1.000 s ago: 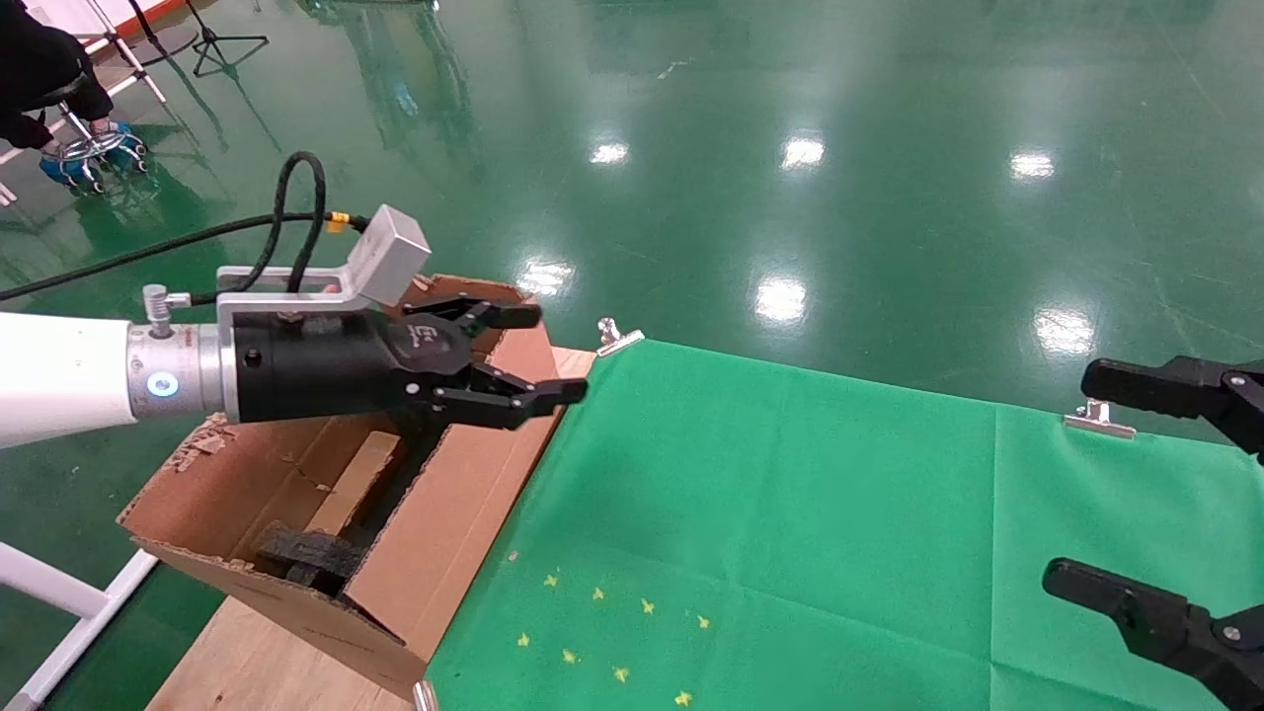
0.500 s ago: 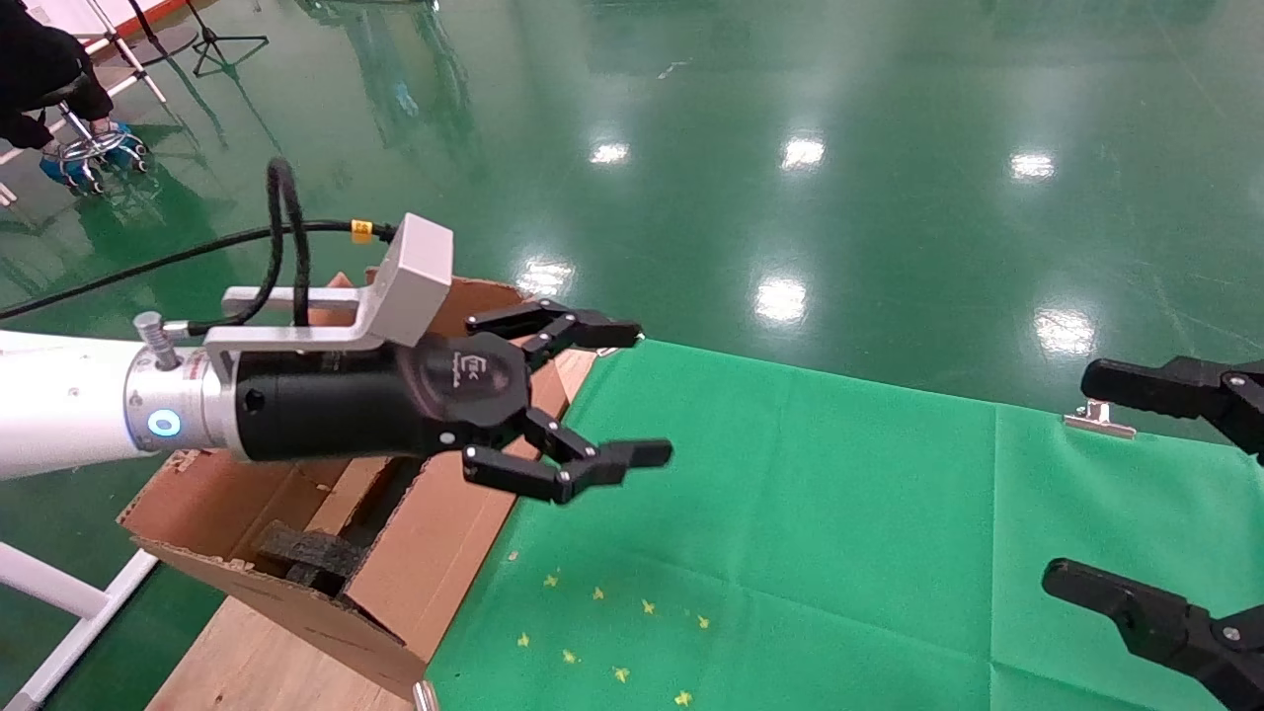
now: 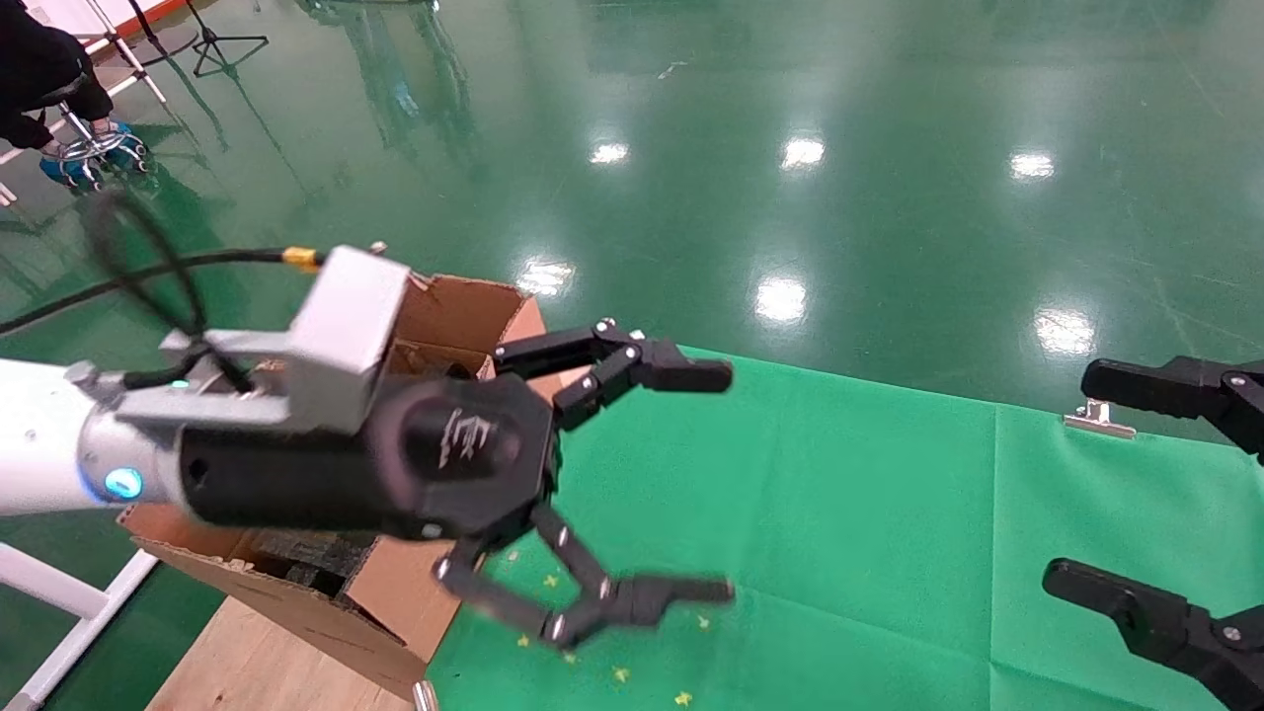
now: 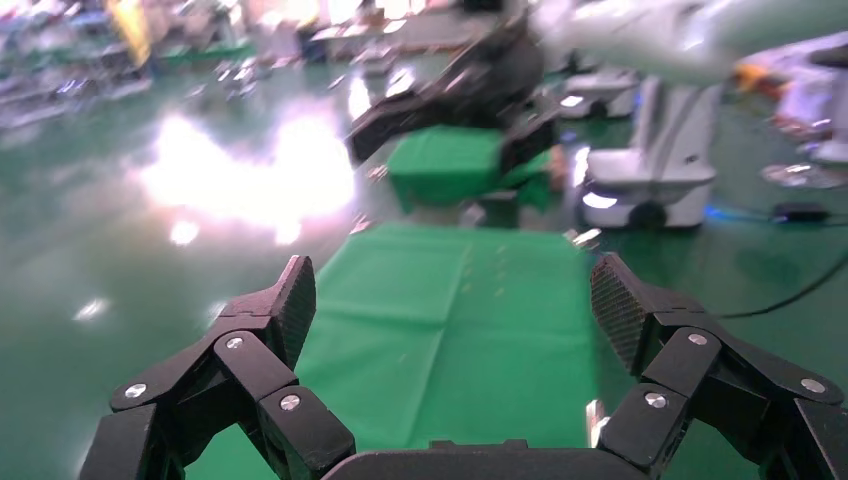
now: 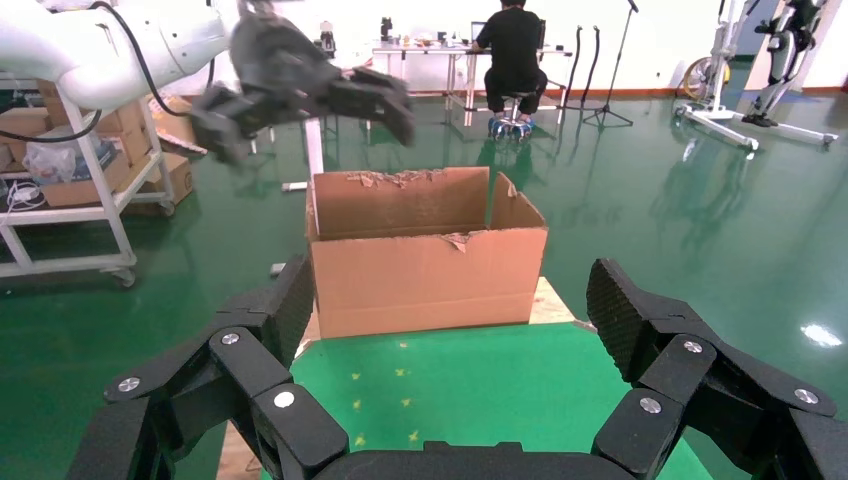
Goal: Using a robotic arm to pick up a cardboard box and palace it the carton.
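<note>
My left arm, white with a blue light ring [image 3: 123,483], reaches from the left across the carton [image 3: 449,308]. Its gripper [image 3: 726,484] is wide open and empty, above the green cloth just right of the carton. In the left wrist view the gripper [image 4: 452,300] has only green cloth between its pads. The carton [image 5: 425,270] stands with raised, torn flaps at the table's left end, with dark foam [image 3: 301,546] inside. The small cardboard box is hidden or out of view. My right gripper [image 3: 1068,478] is open and empty at the right edge, and also shows in its own wrist view [image 5: 450,300].
A green cloth [image 3: 839,494] covers the table, with yellow star marks [image 3: 622,674] at its near left and a metal clip [image 3: 1096,420] at the far edge. Bare wood [image 3: 237,662] shows under the carton. A person sits on a stool [image 3: 49,79] at the far left.
My left gripper has swung from above the carton to the right and nearer, out over the green cloth, and its jaws have stayed wide open. The right gripper has not moved.
</note>
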### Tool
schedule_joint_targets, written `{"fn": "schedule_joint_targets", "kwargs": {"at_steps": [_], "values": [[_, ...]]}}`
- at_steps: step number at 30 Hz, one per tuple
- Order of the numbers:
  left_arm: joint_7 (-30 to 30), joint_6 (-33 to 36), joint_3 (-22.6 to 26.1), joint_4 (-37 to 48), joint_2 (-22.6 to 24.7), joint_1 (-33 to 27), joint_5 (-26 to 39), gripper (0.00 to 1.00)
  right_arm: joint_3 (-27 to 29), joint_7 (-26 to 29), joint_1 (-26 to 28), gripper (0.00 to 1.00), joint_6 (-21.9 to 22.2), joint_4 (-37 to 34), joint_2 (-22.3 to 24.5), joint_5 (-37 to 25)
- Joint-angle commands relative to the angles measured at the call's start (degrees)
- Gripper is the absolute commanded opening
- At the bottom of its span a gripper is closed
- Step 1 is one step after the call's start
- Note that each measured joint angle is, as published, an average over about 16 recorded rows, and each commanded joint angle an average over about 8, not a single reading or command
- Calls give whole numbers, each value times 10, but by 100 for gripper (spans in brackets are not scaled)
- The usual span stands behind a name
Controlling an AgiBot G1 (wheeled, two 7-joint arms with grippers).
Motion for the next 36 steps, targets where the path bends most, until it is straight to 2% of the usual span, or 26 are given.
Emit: {"fn": "schedule_joint_targets", "kwargs": {"at_steps": [1, 36], "values": [[9, 8, -4, -7, 3, 5, -14, 100, 0, 0, 0, 100, 0, 0, 0, 0], [3, 1, -1, -1, 1, 1, -2, 100, 0, 0, 0, 100, 0, 0, 0, 0]]}}
